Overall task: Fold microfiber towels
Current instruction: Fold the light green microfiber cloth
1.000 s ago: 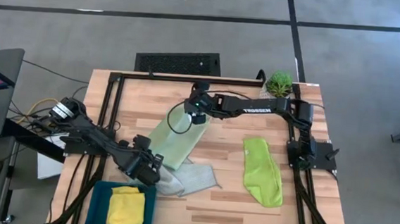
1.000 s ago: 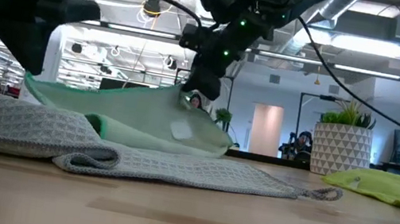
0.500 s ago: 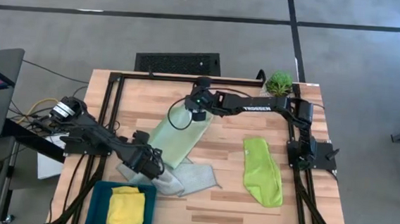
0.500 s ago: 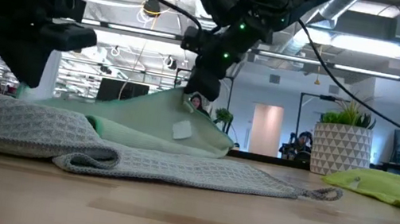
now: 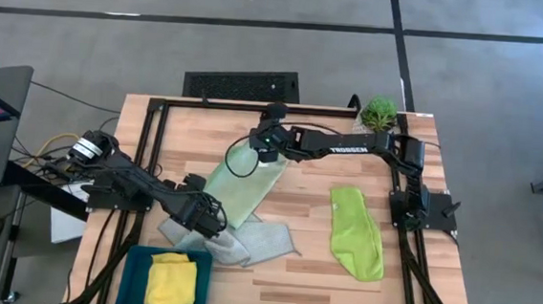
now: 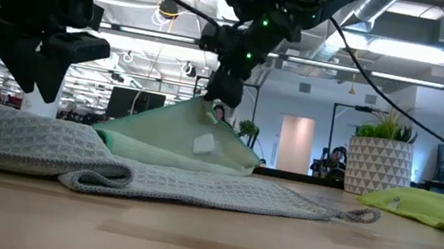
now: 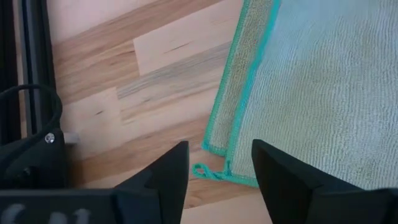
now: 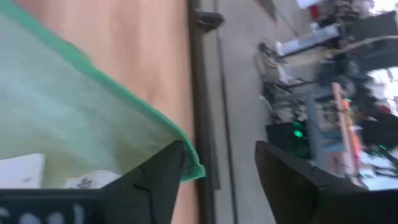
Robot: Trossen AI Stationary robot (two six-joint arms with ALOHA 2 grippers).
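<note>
A sage green towel [image 5: 240, 190] lies slantwise at mid-table, its near end resting on a pale grey-green towel [image 5: 263, 242]. My left gripper [image 5: 211, 217] hangs open just above the sage towel's near corner [image 7: 217, 149], touching nothing. My right gripper [image 5: 264, 146] is open at the towel's far corner [image 6: 205, 106], which still stands tented off the table. A lime green towel [image 5: 357, 233] lies flat at the right. A yellow towel [image 5: 171, 281] sits folded in the teal bin [image 5: 134, 265]. My right gripper's fingers stand apart, pointing down at the sage towel's far corner. The green-hemmed edge of that corner [image 8: 189, 163] lies against one finger [image 8: 163, 174]; whether it is still caught there I cannot tell. The corner is raised while the rest of the towel slopes down to the table.
A potted plant [image 5: 380, 112] stands at the far right corner. Black frame rails [image 5: 152, 153] run along the table's left and right sides. Bare wood shows between the two towel groups and along the near edge right of the bin.
Both grippers have opened. My left gripper has let go of the sage towel's near end; that end, held up and taut before, has dropped onto the grey-green towel. The far corner stays raised at my right gripper.
</note>
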